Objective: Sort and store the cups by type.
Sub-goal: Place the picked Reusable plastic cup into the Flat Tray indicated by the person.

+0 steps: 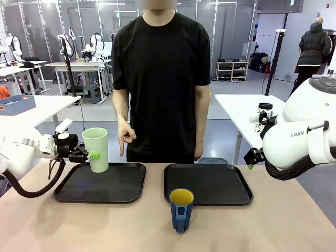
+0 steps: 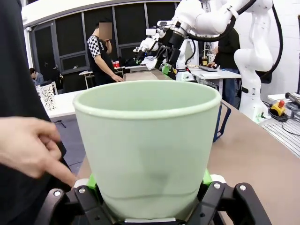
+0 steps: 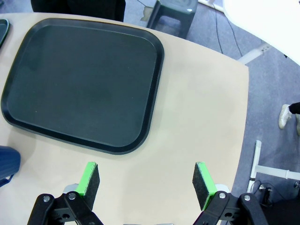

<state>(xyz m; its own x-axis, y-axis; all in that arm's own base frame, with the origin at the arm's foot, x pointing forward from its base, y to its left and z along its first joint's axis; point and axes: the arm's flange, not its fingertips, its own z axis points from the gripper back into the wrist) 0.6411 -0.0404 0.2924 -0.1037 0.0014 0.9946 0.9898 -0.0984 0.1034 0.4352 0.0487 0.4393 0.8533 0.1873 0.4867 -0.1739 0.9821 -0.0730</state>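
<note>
Nearest the camera, a short dark blue plastic cup with a yellow inside (image 1: 181,210) is standing upright on the bare tan table (image 1: 283,226), close to its near edge. It is sitting just in front of the near left corner of the right one of two black rectangular plastic trays and is not touching either. In the right wrist view its blue side (image 3: 7,161) is peeking in beside the near left corner of the right tray (image 3: 84,84). Over the far left corner of the left tray (image 1: 123,191), the left gripper (image 1: 93,155) is reaching in from the table's left edge. It is pinching a tall pale green plastic tumbler (image 1: 96,149) low on its wall, with the green pads pressing on opposite sides. The tumbler (image 2: 147,145) is staying upright with its mouth open to the top, and whether its base is touching the tray cannot be told. Just beside the tumbler, at the far edge of the left tray, the person's hand (image 1: 125,137) is pointing its index finger down toward the tray. The same hand (image 2: 28,145) is showing beside the tumbler in the left wrist view. Off the right tray's (image 1: 223,184) near right corner, the right gripper (image 3: 146,182) is hanging above the bare table near its right edge, its fingers spread wide and gripping nothing.
</note>
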